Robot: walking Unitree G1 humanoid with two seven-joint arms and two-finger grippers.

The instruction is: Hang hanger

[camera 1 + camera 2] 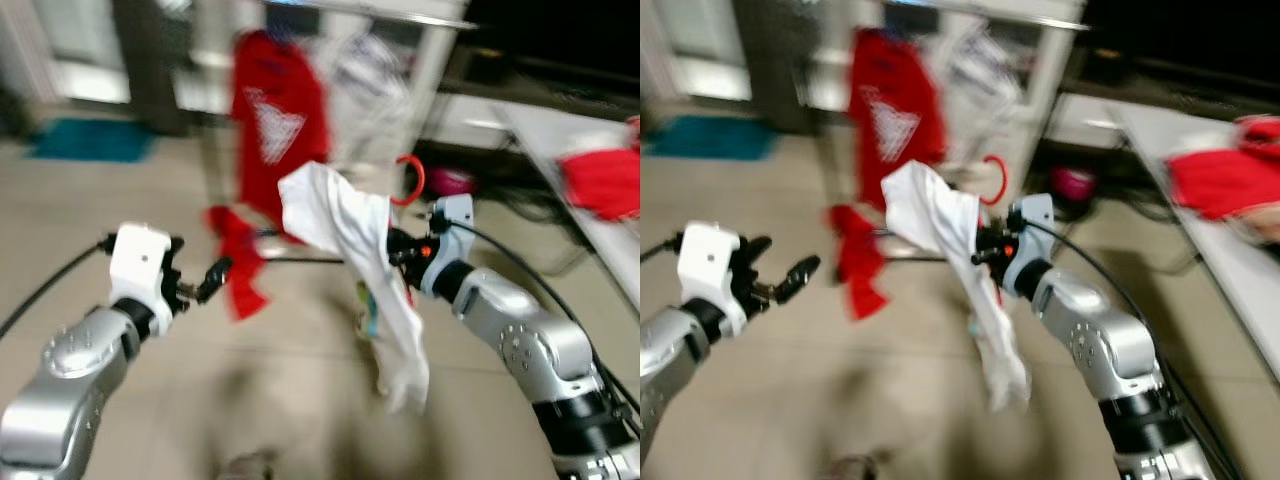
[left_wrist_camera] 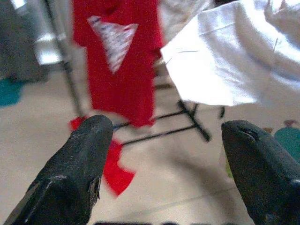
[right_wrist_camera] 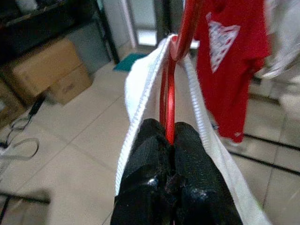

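Your right end effector [image 3: 171, 140] is clamped on the red plastic hanger [image 3: 169, 93], whose hook [image 1: 412, 180] points up beyond its fingertips, a white cloth garment [image 1: 355, 260] draped below. Your left end effector [image 2: 164, 164] is spread wide, empty, facing the red T-shirt [image 2: 117, 51].

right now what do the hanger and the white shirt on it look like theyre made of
Red hanger: likely plastic or coated metal; thin, smooth, glossy rod, pinched in the right gripper.
White shirt: soft knit fabric, probably cotton; it drapes limply, with a ribbed neckline edge.
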